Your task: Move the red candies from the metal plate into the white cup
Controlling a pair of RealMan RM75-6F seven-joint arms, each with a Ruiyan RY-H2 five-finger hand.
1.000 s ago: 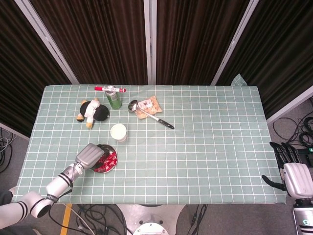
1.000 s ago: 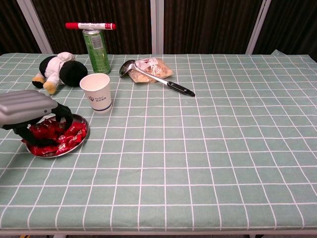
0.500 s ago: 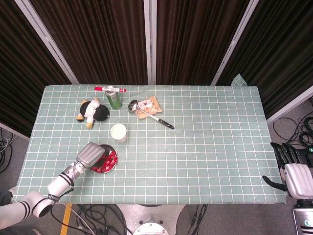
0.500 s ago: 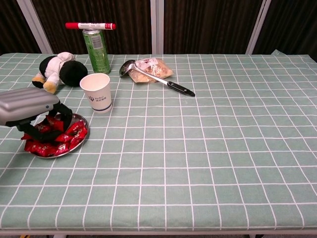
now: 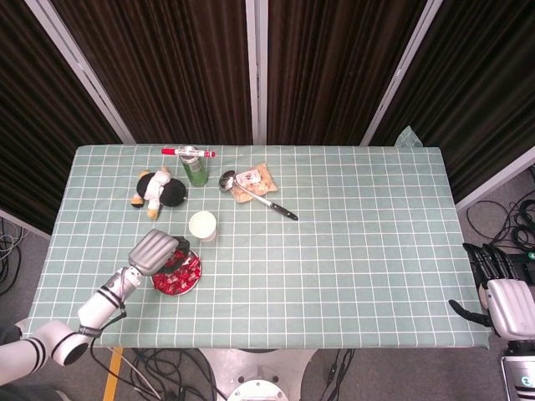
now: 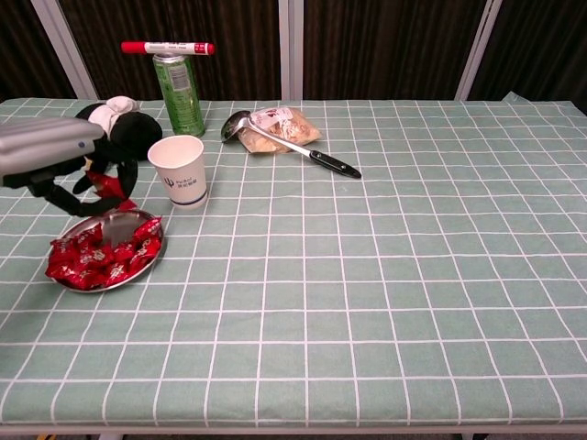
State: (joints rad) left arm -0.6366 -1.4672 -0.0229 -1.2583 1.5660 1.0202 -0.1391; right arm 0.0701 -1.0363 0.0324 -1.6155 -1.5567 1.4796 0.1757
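Note:
A metal plate (image 6: 119, 225) heaped with red candies (image 6: 96, 257) sits near the table's front left. The white cup (image 6: 179, 170) stands upright just behind and to the right of it. My left hand (image 6: 60, 156) hovers above the plate's back edge, left of the cup, and pinches one red candy (image 6: 112, 189) under its dark fingers. The head view shows the same hand (image 5: 155, 251) over the plate (image 5: 199, 276), with the cup (image 5: 203, 225) close by. My right hand (image 5: 501, 292) hangs off the table's right edge, fingers apart and empty.
Behind the cup lie a black-and-white plush toy (image 6: 115, 128) and a green can (image 6: 180, 92) with a red marker (image 6: 167, 48) across its top. A ladle (image 6: 289, 147) rests on a snack packet (image 6: 284, 124) at the middle back.
My left hand has risen out of the candy pile, lifting one red candy, and has moved back toward the cup. The right hand has stayed still.

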